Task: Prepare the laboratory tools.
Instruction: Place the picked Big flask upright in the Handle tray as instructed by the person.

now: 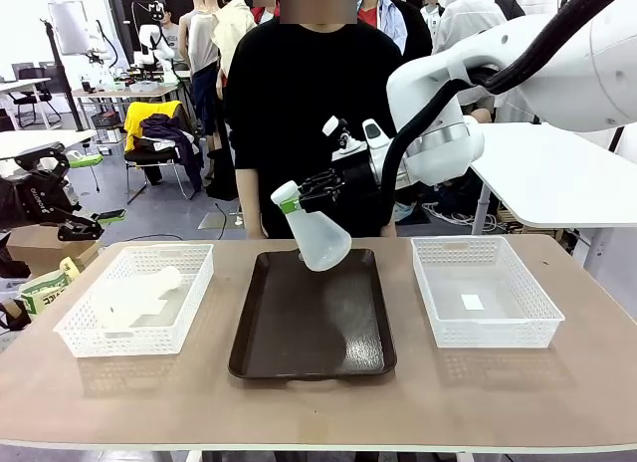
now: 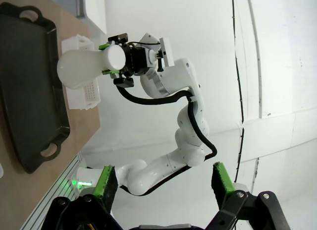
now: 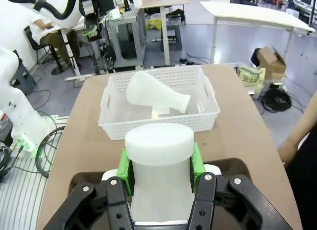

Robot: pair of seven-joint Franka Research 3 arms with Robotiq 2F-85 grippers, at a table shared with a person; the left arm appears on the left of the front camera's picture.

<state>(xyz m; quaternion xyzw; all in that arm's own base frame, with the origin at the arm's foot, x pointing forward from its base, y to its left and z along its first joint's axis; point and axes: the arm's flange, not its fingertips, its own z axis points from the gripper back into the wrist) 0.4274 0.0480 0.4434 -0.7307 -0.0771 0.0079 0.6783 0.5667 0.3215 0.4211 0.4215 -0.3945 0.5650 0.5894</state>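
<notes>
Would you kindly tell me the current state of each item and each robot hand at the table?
held flask: tilted, raised over the brown tray, neck in the right hand.
right hand: shut on that neck.
left hand: open, holding nothing.
second flask: lying on its side in the left basket.
right basket: holds a small white slip.
brown tray: lying flat between the baskets.

Qty: flask (image 1: 323, 245) (image 1: 134, 298) x2; basket (image 1: 134, 346) (image 1: 488, 335) x2; tray (image 1: 314, 333) x1; table (image 1: 498, 394) x1; person (image 1: 309, 84) x1.
</notes>
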